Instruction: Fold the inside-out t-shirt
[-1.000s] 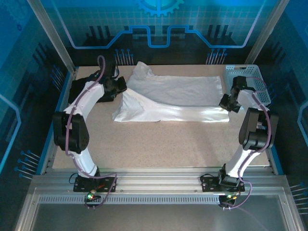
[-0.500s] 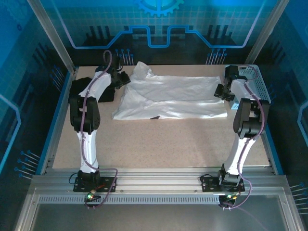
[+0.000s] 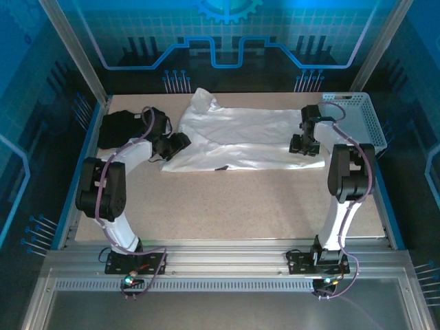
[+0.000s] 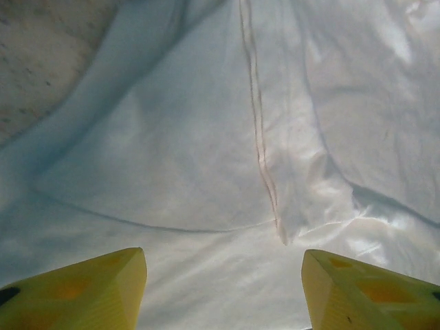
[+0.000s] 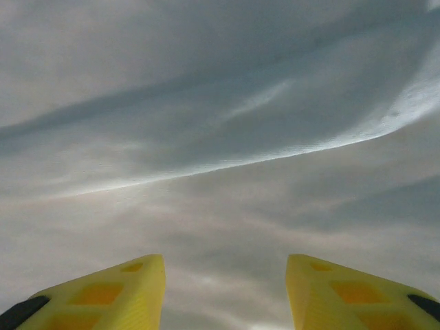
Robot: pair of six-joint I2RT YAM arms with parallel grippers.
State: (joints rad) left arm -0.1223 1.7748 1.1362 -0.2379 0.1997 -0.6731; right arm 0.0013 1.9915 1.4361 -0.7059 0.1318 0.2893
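Well, I see the thin white inside-out t-shirt (image 3: 247, 134) lying long left-to-right far back on the speckled beige tabletop (image 3: 240, 206), my left gripper (image 3: 180, 142) over its left end, right gripper (image 3: 302, 146) over its right, both open, empty.

Left hand (image 4: 223, 275) and right hand (image 5: 225, 275), jaws apart.

High rear overview of whole table (image 3: 240, 199); both wrist cameras close above t-shirt (image 3: 247, 132)
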